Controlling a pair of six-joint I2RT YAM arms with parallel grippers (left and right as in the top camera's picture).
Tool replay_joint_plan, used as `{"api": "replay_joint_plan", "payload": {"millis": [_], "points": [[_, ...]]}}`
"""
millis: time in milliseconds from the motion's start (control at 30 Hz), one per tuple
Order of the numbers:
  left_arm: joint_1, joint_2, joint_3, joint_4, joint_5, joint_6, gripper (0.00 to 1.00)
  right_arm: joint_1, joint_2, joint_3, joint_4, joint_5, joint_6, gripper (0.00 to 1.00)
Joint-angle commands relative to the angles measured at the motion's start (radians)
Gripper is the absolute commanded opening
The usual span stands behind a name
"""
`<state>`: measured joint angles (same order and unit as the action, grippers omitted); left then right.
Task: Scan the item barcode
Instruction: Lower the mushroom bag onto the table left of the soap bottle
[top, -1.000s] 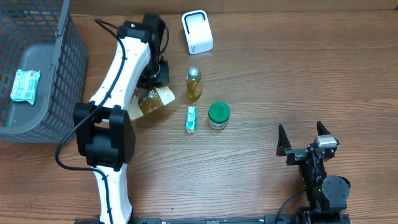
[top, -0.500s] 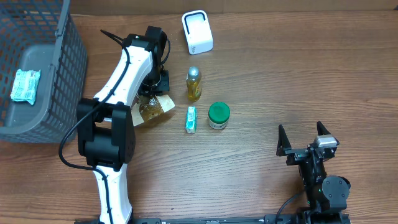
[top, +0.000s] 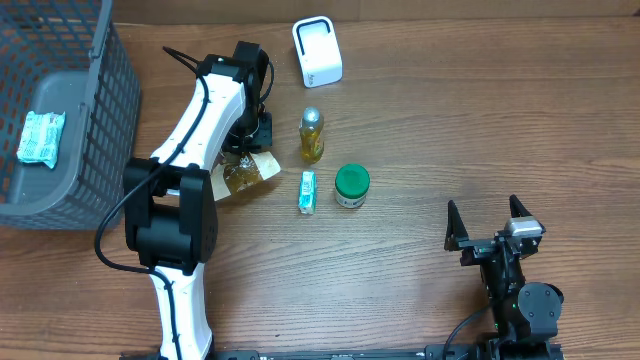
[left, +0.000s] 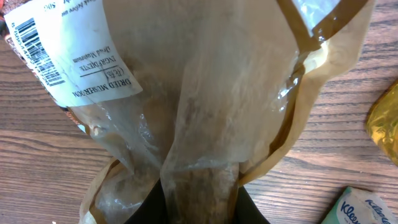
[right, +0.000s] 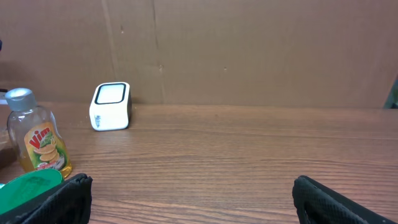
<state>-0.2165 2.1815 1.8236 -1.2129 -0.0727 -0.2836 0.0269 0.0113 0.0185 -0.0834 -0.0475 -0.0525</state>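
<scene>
A: Overhead: where is the mushroom bag (top: 250, 172) showing?
B: At seven o'clock from the white scanner (top: 317, 52), over the desk (top: 430, 120).
A: Left wrist?
B: Left fingers (left: 252, 213) are pinching the bag; its barcode label (left: 37, 53) is showing at ten o'clock.
A: Right wrist?
B: Right fingers (right: 62, 199) are gaping wide, empty.
</scene>
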Motion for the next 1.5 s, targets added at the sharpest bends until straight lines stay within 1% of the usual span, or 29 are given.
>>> {"api": "replay_joint_plan", "payload": {"millis": [0, 167, 367, 433, 533, 600, 633, 733, 833, 1200, 1467], "points": [[-0.014, -0.010, -0.008, 0.007, -0.016, 0.020, 0.09, 0.005, -0.005, -0.011, 0.002, 0.002, -0.001, 1.00], [-0.027, -0.010, -0.008, 0.017, -0.016, 0.042, 0.09, 0.005, -0.005, -0.011, 0.002, 0.002, -0.001, 1.00], [-0.027, -0.010, -0.008, 0.021, -0.016, 0.042, 0.10, 0.005, -0.005, -0.011, 0.002, 0.002, -0.001, 1.00], [-0.027, -0.010, -0.008, 0.021, -0.016, 0.041, 0.11, 0.005, -0.005, -0.011, 0.002, 0.002, -0.001, 1.00], [-0.027, -0.010, -0.008, 0.021, -0.016, 0.041, 0.21, 0.005, -0.005, -0.011, 0.002, 0.002, -0.001, 1.00], [-0.027, -0.010, -0.008, 0.021, -0.016, 0.041, 0.34, 0.005, -0.005, -0.011, 0.002, 0.002, -0.001, 1.00], [-0.027, -0.010, -0.008, 0.021, -0.016, 0.041, 0.44, 0.005, -0.005, -0.011, 0.002, 0.002, -0.001, 1.00], [-0.027, -0.010, -0.008, 0.021, -0.013, 0.040, 0.54, 0.005, -0.005, -0.011, 0.002, 0.002, -0.001, 1.00], [-0.027, -0.010, -0.008, 0.021, -0.013, 0.040, 0.60, 0.005, -0.005, -0.011, 0.002, 0.002, -0.001, 1.00], [-0.026, -0.010, -0.008, 0.021, -0.013, 0.040, 0.63, 0.005, -0.005, -0.011, 0.002, 0.002, -0.001, 1.00], [-0.026, -0.010, -0.008, 0.020, -0.012, 0.040, 0.62, 0.005, -0.005, -0.011, 0.002, 0.002, -0.001, 1.00]]}}
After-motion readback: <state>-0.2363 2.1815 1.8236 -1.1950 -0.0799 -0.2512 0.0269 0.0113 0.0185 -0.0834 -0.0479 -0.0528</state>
